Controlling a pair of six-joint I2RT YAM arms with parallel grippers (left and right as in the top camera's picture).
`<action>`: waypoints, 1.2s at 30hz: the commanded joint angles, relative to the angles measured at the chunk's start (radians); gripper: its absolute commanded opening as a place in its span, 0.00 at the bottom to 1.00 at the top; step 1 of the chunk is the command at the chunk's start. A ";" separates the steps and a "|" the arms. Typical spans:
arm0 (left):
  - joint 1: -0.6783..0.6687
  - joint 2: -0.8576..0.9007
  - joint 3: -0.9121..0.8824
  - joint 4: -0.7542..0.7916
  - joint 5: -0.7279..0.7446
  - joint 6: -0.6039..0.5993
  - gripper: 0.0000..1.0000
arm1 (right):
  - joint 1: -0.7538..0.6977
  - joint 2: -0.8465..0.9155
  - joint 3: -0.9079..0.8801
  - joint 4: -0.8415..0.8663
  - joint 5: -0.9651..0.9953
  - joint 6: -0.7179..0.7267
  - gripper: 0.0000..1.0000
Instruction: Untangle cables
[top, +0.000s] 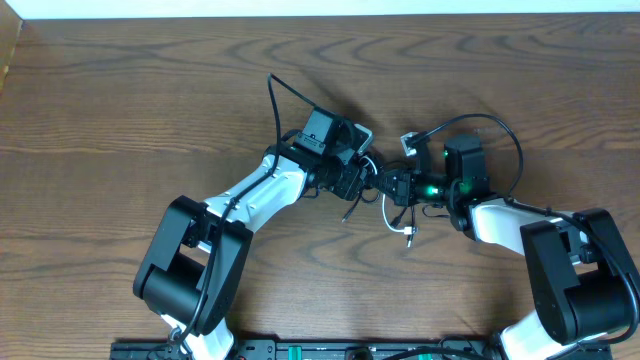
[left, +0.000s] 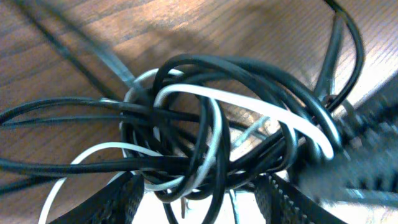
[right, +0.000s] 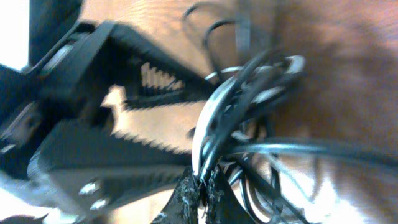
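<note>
Cables (top: 398, 195) sit bunched in one tight knot right between the two pincers, which meet tip to tip over the wooden table (top: 150, 100). Seen from the left wrist, the black cable (left: 249, 68) — glossy, thin, coiled in several overlapping rings — loops around the white cable (left: 249, 102), which threads through the rings in a couple of bright arcs. The left pincer (left: 205, 199) has its fingers spread wide, the knot lying in the gap just ahead of them. The right pincer (right: 200, 193) is pinched together on a sheaf of black and white strands (its tips nearly meet). One white end trails out just beside that pincer.
</note>
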 joint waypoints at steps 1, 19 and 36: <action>-0.001 -0.005 0.010 0.011 -0.011 -0.009 0.61 | 0.005 0.000 0.008 -0.006 -0.233 0.024 0.01; -0.001 0.005 0.010 0.014 -0.011 -0.009 0.48 | -0.050 0.000 0.008 -0.218 -0.155 -0.011 0.01; -0.002 0.085 0.010 0.042 -0.045 -0.008 0.38 | -0.050 0.000 0.008 -0.224 -0.154 -0.011 0.01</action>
